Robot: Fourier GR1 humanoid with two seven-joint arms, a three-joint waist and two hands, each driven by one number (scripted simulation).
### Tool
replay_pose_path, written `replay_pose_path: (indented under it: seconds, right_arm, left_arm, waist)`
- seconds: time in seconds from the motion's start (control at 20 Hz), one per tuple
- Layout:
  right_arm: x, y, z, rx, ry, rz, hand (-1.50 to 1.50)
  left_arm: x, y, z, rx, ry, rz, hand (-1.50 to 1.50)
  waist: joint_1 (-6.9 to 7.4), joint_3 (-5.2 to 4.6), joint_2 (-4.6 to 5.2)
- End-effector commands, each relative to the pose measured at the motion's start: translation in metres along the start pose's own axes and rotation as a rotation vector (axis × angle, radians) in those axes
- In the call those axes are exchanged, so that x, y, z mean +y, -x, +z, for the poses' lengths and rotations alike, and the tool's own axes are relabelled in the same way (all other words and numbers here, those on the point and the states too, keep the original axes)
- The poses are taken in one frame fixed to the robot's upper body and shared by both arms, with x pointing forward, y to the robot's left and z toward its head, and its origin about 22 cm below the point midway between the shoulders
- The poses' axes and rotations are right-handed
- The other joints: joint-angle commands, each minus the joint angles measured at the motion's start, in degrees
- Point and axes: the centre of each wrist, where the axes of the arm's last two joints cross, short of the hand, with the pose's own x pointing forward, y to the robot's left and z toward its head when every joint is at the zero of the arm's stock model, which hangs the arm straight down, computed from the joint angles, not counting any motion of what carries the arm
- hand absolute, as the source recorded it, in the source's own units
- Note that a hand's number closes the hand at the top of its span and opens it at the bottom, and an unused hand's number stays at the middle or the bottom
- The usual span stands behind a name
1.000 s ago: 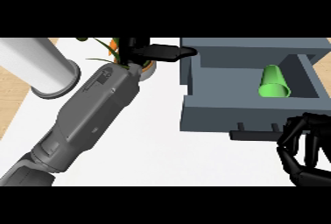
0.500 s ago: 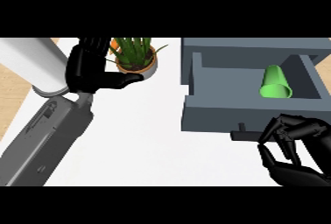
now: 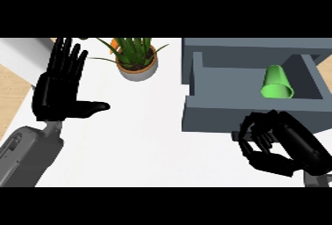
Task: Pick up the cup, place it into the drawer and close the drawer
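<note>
A green cup [image 3: 277,82] lies on its side inside the open grey drawer [image 3: 246,114] at the right of the counter. My right hand [image 3: 280,143] is at the drawer's front face, low and to the right, its fingers curled with nothing seen in them; whether it touches the front I cannot tell. My left hand [image 3: 59,88] is open at the far left, fingers straight and pointing away, thumb out to the right, well apart from the drawer.
A potted green plant [image 3: 135,59] in a grey and orange pot stands at the back, between my left hand and the drawer. A white cylinder [image 3: 19,57] shows at the upper left edge. The white counter [image 3: 142,145] spreads between the two arms.
My left arm has swung away from the drawer to the far left and its hand has opened flat. My right hand stays curled at the drawer's front, shifted slightly.
</note>
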Motion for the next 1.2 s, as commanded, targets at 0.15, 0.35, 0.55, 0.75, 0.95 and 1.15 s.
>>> replay_pose_path:
  seconds: [0.15,0.35,0.55,0.75,0.95,1.15]
  right_arm:
    - [0.031,0.043,-0.038,0.027,-0.075,0.162,1.50]
    - [0.064,0.038,-0.050,0.072,-0.079,0.172,-1.50]
    - [0.072,0.065,-0.077,0.119,-0.134,0.239,-1.50]
    - [0.073,0.108,-0.074,0.131,-0.160,0.223,-1.50]
    - [0.077,0.109,-0.105,0.161,-0.155,0.200,-1.50]
    - [0.073,0.127,-0.115,0.162,-0.160,0.150,-1.50]
  left_arm:
    - [0.041,-0.012,0.015,-0.008,-0.023,-0.013,-1.50]
    - [0.063,-0.008,0.057,0.009,-0.012,-0.007,-1.50]
    - [0.077,-0.006,0.063,0.005,-0.010,-0.016,-1.50]
    - [0.081,-0.004,0.068,-0.014,-0.009,0.012,-1.50]
    - [0.095,-0.009,0.070,0.006,-0.015,0.009,-1.50]
    - [0.099,-0.008,0.077,-0.012,-0.005,0.010,-1.50]
  waist:
    - [-0.87,0.01,0.27]
    - [-1.17,-0.01,0.06]
    - [-0.68,0.01,0.22]
    - [-0.69,0.03,0.29]
    - [-0.85,0.03,0.25]
    - [-0.08,0.06,0.47]
